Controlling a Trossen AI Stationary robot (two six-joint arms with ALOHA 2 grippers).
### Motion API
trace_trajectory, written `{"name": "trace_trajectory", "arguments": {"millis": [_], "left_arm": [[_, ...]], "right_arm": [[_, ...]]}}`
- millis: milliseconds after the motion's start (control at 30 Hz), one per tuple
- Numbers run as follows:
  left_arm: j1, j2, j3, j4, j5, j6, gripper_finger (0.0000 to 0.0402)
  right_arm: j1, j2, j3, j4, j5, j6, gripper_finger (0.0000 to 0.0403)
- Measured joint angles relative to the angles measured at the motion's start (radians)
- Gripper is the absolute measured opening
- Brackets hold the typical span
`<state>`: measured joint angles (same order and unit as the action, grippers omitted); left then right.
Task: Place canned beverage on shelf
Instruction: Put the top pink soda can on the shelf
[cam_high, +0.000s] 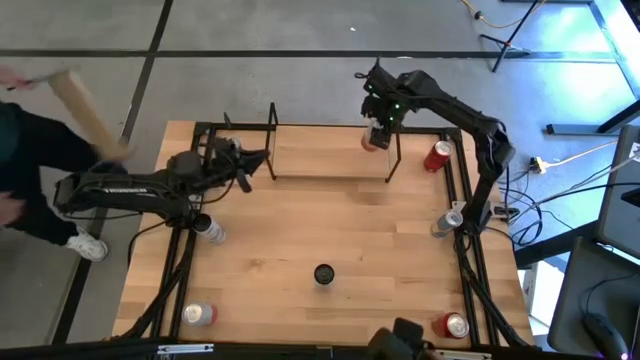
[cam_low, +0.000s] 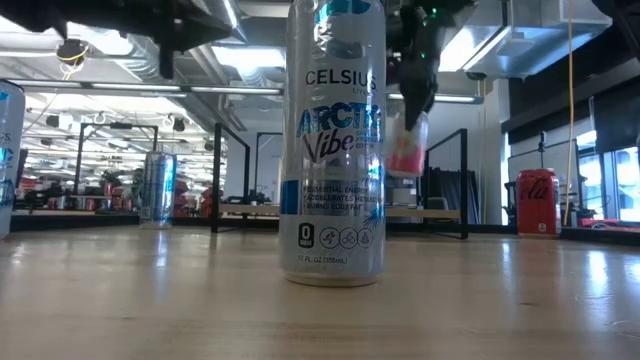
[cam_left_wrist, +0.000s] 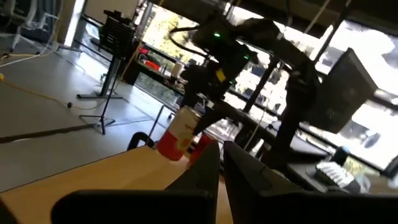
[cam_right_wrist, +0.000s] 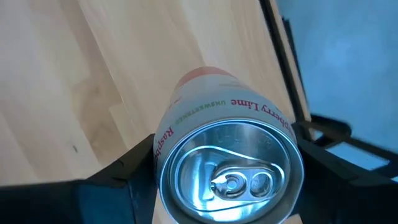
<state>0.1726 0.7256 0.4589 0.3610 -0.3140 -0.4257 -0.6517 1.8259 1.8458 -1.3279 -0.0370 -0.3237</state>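
Right end effector (cam_high: 378, 128): closed on a pink-and-white raspberry lime can (cam_high: 372, 140), gripped at the sides just below the top rim, the lid with pull tab facing the wrist camera. The can (cam_right_wrist: 229, 162) hangs upright in the air above the right end of the shelf (cam_high: 330, 152), clear of the plank in the low view (cam_low: 408, 148).

Shelf: light wood plank between two black wire end frames, standing along the far edge of the table (cam_high: 330, 230), nothing resting on it.

Left end effector (cam_high: 258, 160): fingers together, holding nothing, hovering just off the shelf's left end frame, near the far left corner.

Other cans on the table: tall white Celsius can (cam_high: 323, 273) near the middle of the near edge; red can (cam_high: 437, 156) by the far right corner; silver can (cam_high: 447, 222) at the right edge; silver can (cam_high: 210, 229) at the left edge; red-and-silver cans at the near left corner (cam_high: 198, 314) and near right corner (cam_high: 451, 325).

Person (cam_high: 30, 160): beyond the left edge, partly in view.
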Motion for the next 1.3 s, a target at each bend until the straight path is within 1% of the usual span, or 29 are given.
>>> {"name": "trace_trajectory", "arguments": {"millis": [67, 267, 500, 600, 767, 833, 967, 1100, 1200, 1300], "left_arm": [[0.000, 0.033, 0.022, -0.006, 0.019, 0.021, 0.0016], [0.000, 0.098, 0.042, -0.013, 0.021, 0.036, 0.0016], [-0.004, 0.107, 0.042, -0.010, 0.043, 0.036, 0.0016], [-0.004, 0.107, 0.042, -0.010, 0.044, 0.035, 0.0016], [-0.004, 0.107, 0.042, -0.009, 0.047, 0.033, 0.0016], [-0.004, 0.107, 0.042, -0.009, 0.048, 0.014, 0.0016], [-0.004, 0.107, 0.042, -0.009, 0.103, 0.014, 0.0016], [-0.004, 0.107, 0.042, -0.016, 0.095, 0.009, 0.0016], [-0.004, 0.105, 0.042, -0.016, 0.093, 0.009, 0.0016], [-0.004, 0.103, 0.042, -0.015, 0.093, 0.016, 0.0017]], "right_arm": [[-0.015, 0.000, -0.034, 0.016, -0.009, -0.003, 0.0259], [-0.030, 0.000, -0.131, 0.099, -0.030, -0.036, 0.0259], [-0.029, 0.000, -0.182, 0.128, -0.035, -0.054, 0.0259], [-0.029, 0.000, -0.206, 0.127, -0.017, -0.054, 0.0260], [-0.029, 0.000, -0.215, 0.128, -0.011, -0.054, 0.0263], [-0.029, 0.000, -0.216, 0.132, -0.011, -0.053, 0.0273], [-0.029, 0.000, -0.216, 0.135, -0.014, -0.048, 0.0310], [-0.029, 0.001, -0.215, 0.165, -0.017, -0.043, 0.0345], [-0.029, 0.001, -0.190, 0.155, -0.006, -0.043, 0.0361], [-0.029, -0.002, -0.155, 0.141, 0.021, -0.042, 0.0367]]}}
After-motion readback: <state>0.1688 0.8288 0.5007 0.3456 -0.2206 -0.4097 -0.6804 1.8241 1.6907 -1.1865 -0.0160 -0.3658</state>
